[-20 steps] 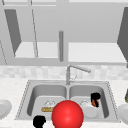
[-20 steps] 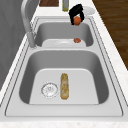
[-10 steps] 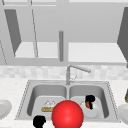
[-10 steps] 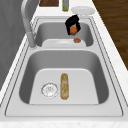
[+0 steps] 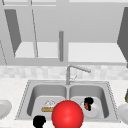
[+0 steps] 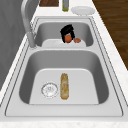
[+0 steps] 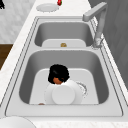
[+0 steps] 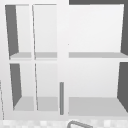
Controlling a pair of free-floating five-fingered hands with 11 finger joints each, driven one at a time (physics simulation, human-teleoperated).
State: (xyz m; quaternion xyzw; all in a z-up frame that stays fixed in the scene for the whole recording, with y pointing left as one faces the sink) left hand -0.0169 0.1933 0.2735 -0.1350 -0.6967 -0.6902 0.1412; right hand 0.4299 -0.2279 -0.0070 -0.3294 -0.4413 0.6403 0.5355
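Observation:
My right hand (image 5: 88, 102) is down in the right basin, fingers curled round a small orange item (image 6: 68, 38), just above a white plate (image 5: 94, 111) on the basin floor. In the right side view that hand (image 7: 59, 72) hangs over the plate's (image 7: 63, 95) far edge. A second orange piece (image 6: 77, 40) lies beside it. A bread loaf (image 6: 64, 86) lies in the left basin beside the drain (image 6: 49, 89). My left hand (image 5: 39, 121) floats in front of the sink's left front rim, fingers unclear. A big red ball (image 5: 67, 115) stands at the sink's front edge.
The faucet (image 5: 71, 71) rises behind the divider, spout swung over the right basin. White plates rest on the counter at left (image 5: 3, 108) and right (image 5: 123, 113), with a bottle (image 6: 65, 5) by the right one. Open wall shelves (image 8: 95, 55) hang above.
My right hand has come down from above the right basin's far end to just over the plate, carrying the orange item. The left hand has stayed put.

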